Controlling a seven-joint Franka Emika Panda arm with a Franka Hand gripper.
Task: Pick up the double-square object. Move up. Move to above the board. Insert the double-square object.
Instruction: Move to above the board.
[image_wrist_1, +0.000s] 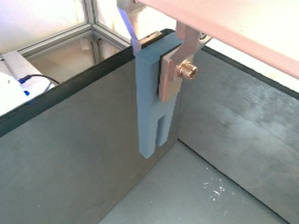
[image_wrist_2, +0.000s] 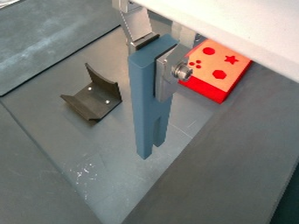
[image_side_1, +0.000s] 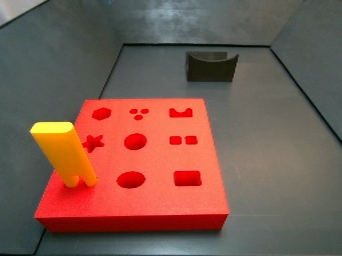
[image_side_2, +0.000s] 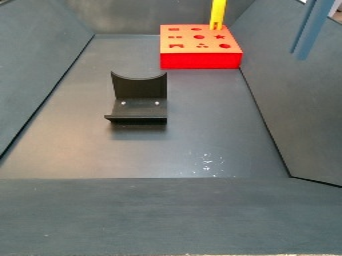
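**Ana:** Double-square object (image_wrist_2: 149, 101) first, since it sits nearest the wrist cameras: the slender grey-blue bar hangs upright, its upper part clamped between the silver fingers (image_wrist_2: 172, 68) of the gripper (image_wrist_1: 167, 63). So the jaws stand narrow, closed on the bar.

**Ben:** And its lower end?

**Ana:** Split into two small prongs, seen in both wrist views. They hang in the air, clear of the dark grey floor (image_wrist_2: 70, 166). In a side view the bar (image_side_2: 310, 30) shows only at the far right edge, high up and apart from everything else.

**Ben:** What lies below it?

**Ana:** Bare floor with a few pale specks (image_side_2: 209, 165). Farther off stands the fixture (image_side_2: 136, 98), a dark L-shaped bracket on its base plate; in a wrist view it (image_wrist_2: 93, 94) is off to the side of the bar, well apart.

**Ben:** And the board?

**Ana:** Farthest from the bar. The board (image_side_2: 201, 58) is a flat red slab at the far end of the floor, with shaped cut-outs on top. A yellow post (image_side_1: 62, 152) stands upright in it near one corner. In a side view a star cut-out (image_side_1: 94, 143) lies just beside that post.
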